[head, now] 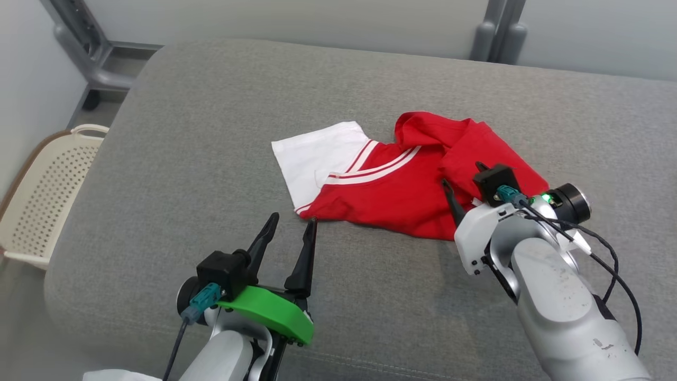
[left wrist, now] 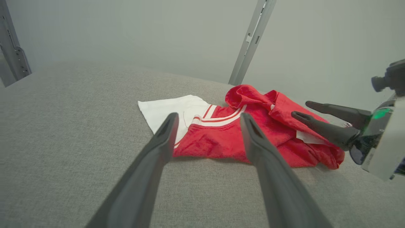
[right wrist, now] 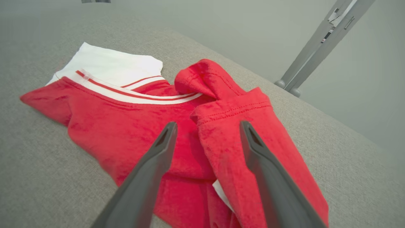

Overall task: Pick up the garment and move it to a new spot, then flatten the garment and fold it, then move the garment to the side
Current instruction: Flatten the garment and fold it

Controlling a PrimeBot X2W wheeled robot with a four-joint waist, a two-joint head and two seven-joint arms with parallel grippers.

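A red garment (head: 402, 185) with white stripes and a white panel lies crumpled on the grey cushioned surface (head: 211, 132), right of centre. My left gripper (head: 293, 218) is open, just in front of the garment's near left corner, fingers pointing at it without touching. In the left wrist view the garment (left wrist: 215, 139) sits beyond my left gripper (left wrist: 208, 115). My right gripper (head: 461, 173) is open and hovers over the garment's right side. The right wrist view shows the folded red cloth (right wrist: 126, 120) beneath the right gripper (right wrist: 208, 123). The right gripper (left wrist: 300, 108) also appears in the left wrist view, nothing between its fingers.
A cream perforated basket (head: 47, 196) stands on the floor off the surface's left edge. Grey metal frame posts rise at the back left (head: 90, 58) and back right (head: 497, 32). The grey surface spreads wide to the left of the garment and in front of it.
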